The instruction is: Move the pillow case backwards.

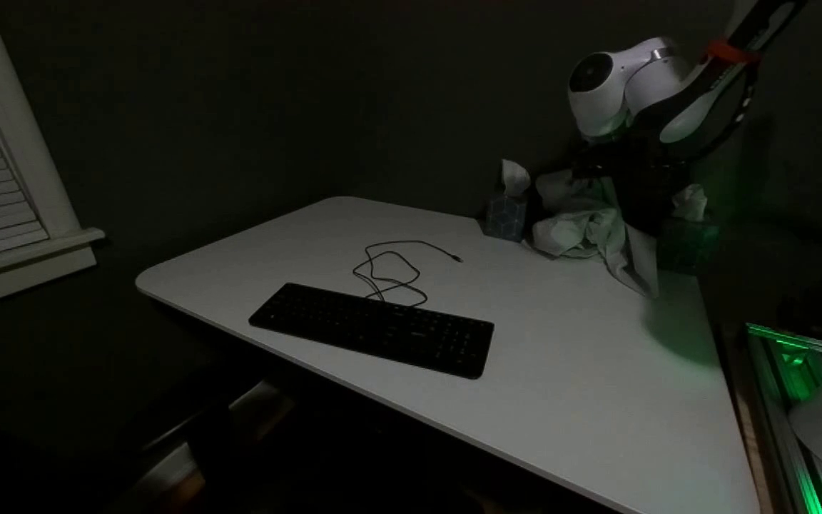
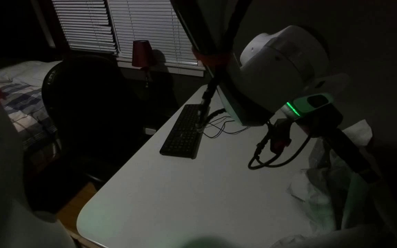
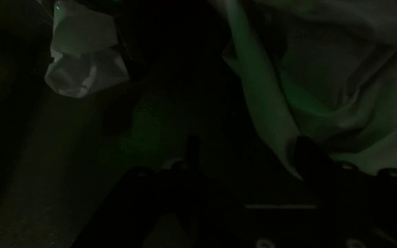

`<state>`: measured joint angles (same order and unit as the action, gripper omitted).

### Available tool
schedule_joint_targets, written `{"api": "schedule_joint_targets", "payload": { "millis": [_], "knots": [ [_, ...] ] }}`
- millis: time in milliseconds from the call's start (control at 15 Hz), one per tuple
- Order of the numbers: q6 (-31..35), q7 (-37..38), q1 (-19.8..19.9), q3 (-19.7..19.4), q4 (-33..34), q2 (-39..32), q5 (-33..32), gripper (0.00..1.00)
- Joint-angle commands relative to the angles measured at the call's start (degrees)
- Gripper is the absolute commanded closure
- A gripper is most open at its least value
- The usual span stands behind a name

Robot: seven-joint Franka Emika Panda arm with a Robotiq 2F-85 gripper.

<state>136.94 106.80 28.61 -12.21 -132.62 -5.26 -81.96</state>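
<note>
The pillow case is a crumpled white cloth at the back of the white desk, below the gripper. It also shows in an exterior view at the right and in the wrist view at the upper right. One strip hangs down toward the desk edge. My gripper has its two dark fingers well apart in the wrist view. The right finger overlaps the cloth's edge; the space between the fingers looks dark. In an exterior view the gripper points down over the cloth. Whether it touches the cloth is too dark to tell.
A tissue box stands beside the cloth, and a second tissue box is on its other side. A tissue shows in the wrist view. A black keyboard with a loose cable lies on the desk.
</note>
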Motion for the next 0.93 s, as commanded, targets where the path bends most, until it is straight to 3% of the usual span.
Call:
{"api": "schedule_joint_targets", "payload": {
  "millis": [0,333,667,867],
  "knots": [
    [6.07,-15.57,-2.25,-3.41,-3.58,4.59,11.04,0.01],
    [10.19,-37.46,-4.09,-5.62,-9.34,10.51,27.23,0.0],
    [7.55,-58.93,-7.25,-5.82,-14.29,17.63,47.56,0.0],
    [5.46,-71.73,-13.77,-10.52,-15.58,23.08,57.86,0.0]
  ]
}}
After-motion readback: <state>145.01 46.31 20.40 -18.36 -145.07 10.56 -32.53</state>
